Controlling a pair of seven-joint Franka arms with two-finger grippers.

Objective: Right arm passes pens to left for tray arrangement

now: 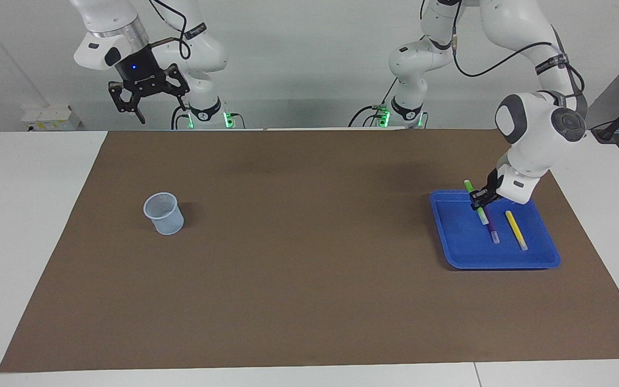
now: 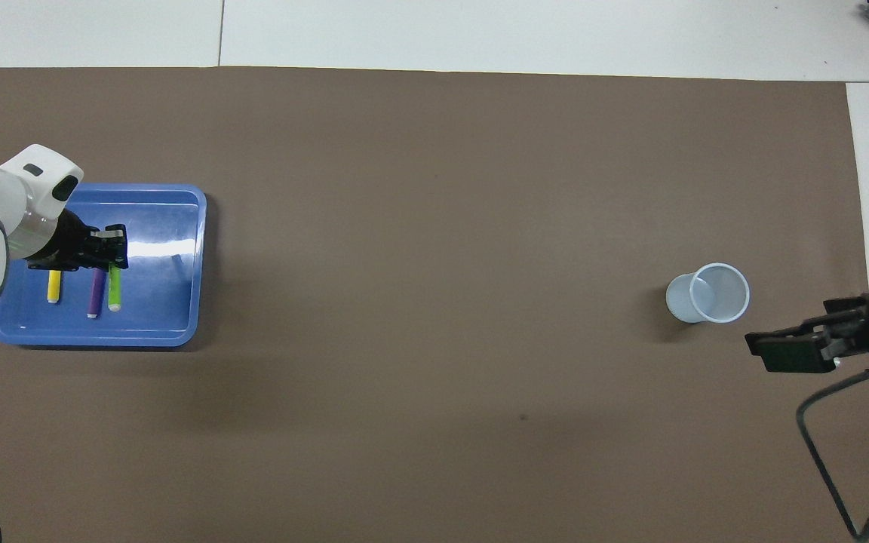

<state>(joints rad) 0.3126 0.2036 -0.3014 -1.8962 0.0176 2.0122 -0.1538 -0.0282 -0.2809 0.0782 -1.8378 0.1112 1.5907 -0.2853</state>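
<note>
No legible text, label, brand, number or sign found in either view. White lettering noted on black body of right end effector (image 1: 146,92), under small blue light; characters too small to be read. Dark bands with pale marks noted on arm cables in facing view; not readable. Pens, tray, cup and desk seen to carry no readable marking.

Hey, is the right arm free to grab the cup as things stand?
Probably yes. The right gripper is open, holds nothing and hangs high at its own end of the table, and the cup stands alone on the mat with nothing around it. The left gripper is busy over the tray.
</note>
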